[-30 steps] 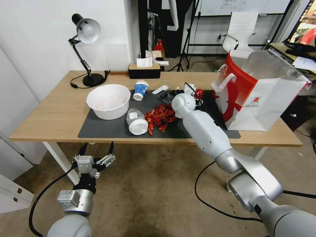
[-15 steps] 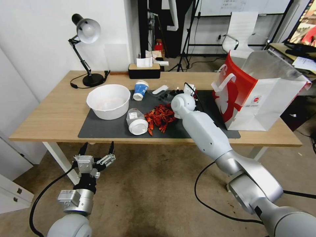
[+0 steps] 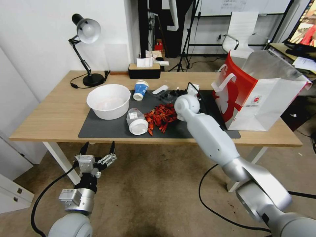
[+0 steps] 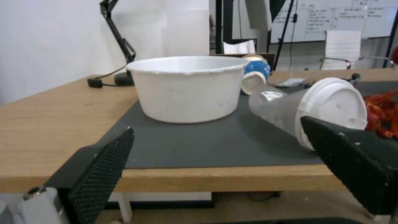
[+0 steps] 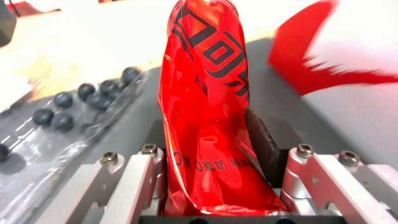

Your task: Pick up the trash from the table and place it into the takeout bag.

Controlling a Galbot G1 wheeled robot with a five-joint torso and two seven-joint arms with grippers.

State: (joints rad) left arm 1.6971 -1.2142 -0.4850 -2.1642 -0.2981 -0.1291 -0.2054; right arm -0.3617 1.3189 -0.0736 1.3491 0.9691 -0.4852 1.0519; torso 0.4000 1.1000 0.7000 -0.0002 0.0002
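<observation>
Right arm has shifted toward takeout bag (image 3: pixel 260 95), fingers (image 5: pixel 259 137) clamping red wrapper (image 5: pixel 207 102).

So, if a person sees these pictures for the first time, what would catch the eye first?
Probably the red wrapper, clamped upright in the right gripper over the dark mat, near the takeout bag at the table's right end. Next, the heap of red shells mid-mat, beside the tipped white-lidded cup and the white bowl. The left gripper is held open in front of the table's front edge.
</observation>
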